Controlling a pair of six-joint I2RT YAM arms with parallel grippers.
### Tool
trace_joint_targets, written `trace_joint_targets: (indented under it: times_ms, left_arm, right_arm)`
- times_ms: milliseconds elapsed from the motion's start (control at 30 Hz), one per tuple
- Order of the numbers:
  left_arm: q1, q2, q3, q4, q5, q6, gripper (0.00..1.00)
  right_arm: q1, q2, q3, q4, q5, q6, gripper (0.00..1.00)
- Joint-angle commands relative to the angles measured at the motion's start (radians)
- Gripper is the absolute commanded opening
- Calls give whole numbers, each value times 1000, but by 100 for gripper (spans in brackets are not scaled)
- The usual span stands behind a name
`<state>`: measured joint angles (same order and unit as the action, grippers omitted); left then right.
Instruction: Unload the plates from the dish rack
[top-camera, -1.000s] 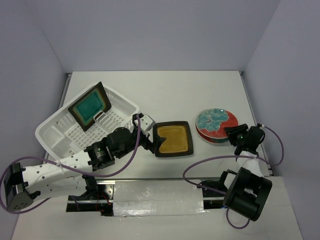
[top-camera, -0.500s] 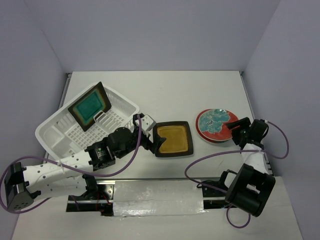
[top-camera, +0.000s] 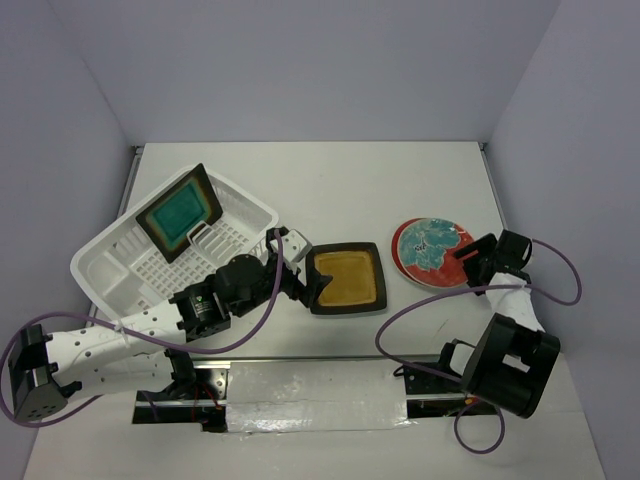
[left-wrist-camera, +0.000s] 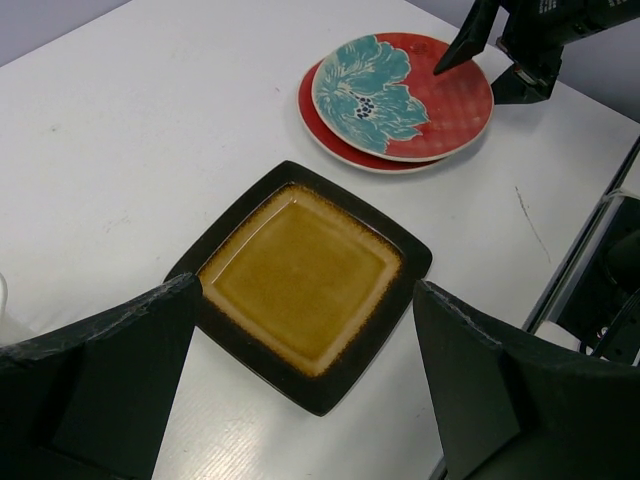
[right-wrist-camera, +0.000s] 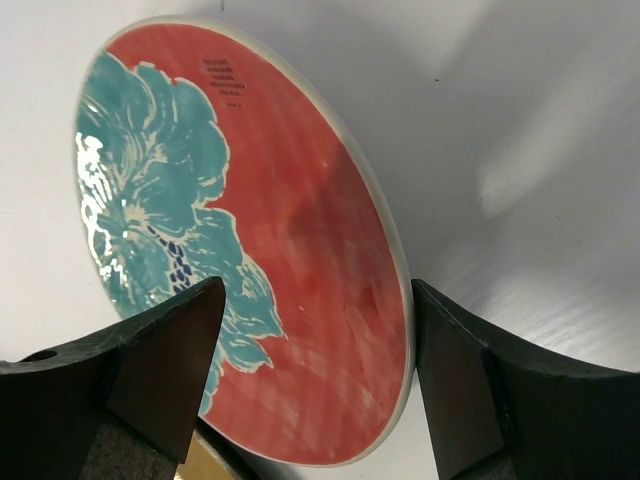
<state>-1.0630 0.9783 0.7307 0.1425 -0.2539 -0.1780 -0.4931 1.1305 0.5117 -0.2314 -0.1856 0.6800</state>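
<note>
right pincer (top-camera: 470, 268) has been drawn back from the two round red plates (top-camera: 430, 250) and is held wide apart at their right rim, with nothing gripped. a second ago it was laid over the stack, which has since been settled flat on the table (top-camera: 350, 190). left pincer (top-camera: 305, 280) is kept wide over the mustard-yellow square plate (top-camera: 347, 278), which is lying flat beside the dish rack (top-camera: 110, 262), unmoved. three plates are thus judged unloaded. only the teal-green square plate (top-camera: 180, 212) is left, propped upright in the rack's far corner.
</note>
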Motion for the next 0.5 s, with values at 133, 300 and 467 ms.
trace_joint_targets:
  times_ms: [133, 300, 467]
  left_arm:
    - [-5, -29, 3, 49, 24, 18, 100]
    - [-5, -27, 3, 49, 27, 20, 99]
    - [-5, -23, 6, 48, 28, 20, 100]
  right_arm:
    - [85, 41, 88, -16, 140, -10, 81]
    - [165, 83, 102, -14, 207, -5, 83]
    - [182, 110, 99, 7, 204, -2, 84]
